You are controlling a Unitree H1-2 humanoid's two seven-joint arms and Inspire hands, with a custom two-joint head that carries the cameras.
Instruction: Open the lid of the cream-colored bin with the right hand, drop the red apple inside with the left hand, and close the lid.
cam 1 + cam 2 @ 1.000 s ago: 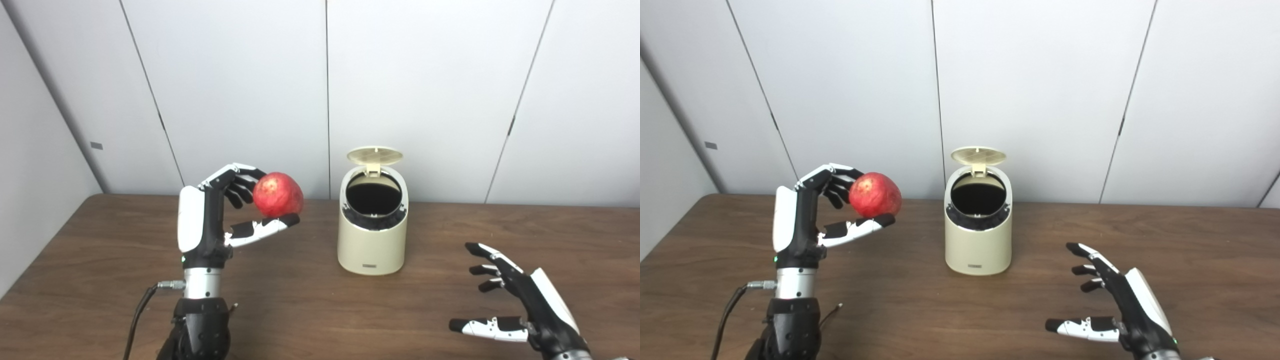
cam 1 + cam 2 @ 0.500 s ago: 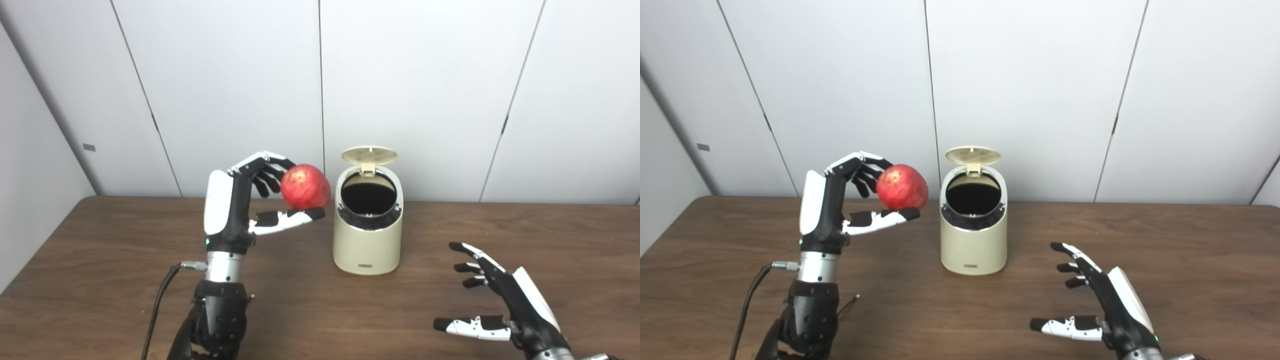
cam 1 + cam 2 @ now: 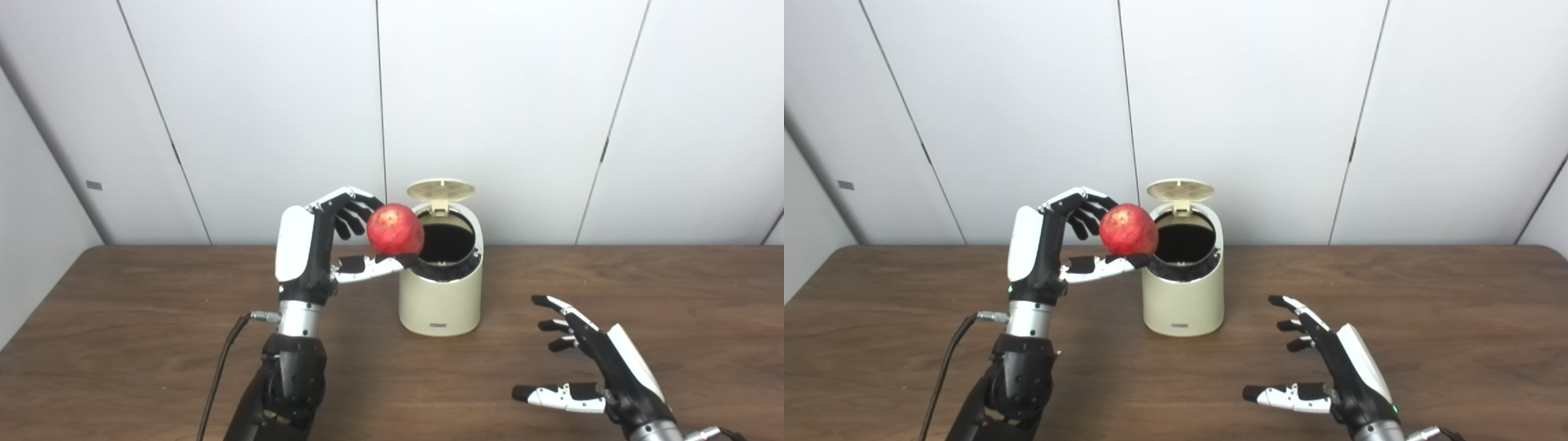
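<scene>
the left hand (image 3: 318, 245) has its fingers (image 3: 343, 205) and thumb closed on the red apple (image 3: 395, 229) beside the open cream-colored bin (image 3: 440, 288), a firm, smooth, likely slippery fruit best gripped across its middle, while the right hand (image 3: 603, 373) hovers spread and empty over the table (image 3: 122, 343).

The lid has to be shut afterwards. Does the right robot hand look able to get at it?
Probably yes: the right robot hand is open and empty, and nothing stands between it and the raised lid.
</scene>
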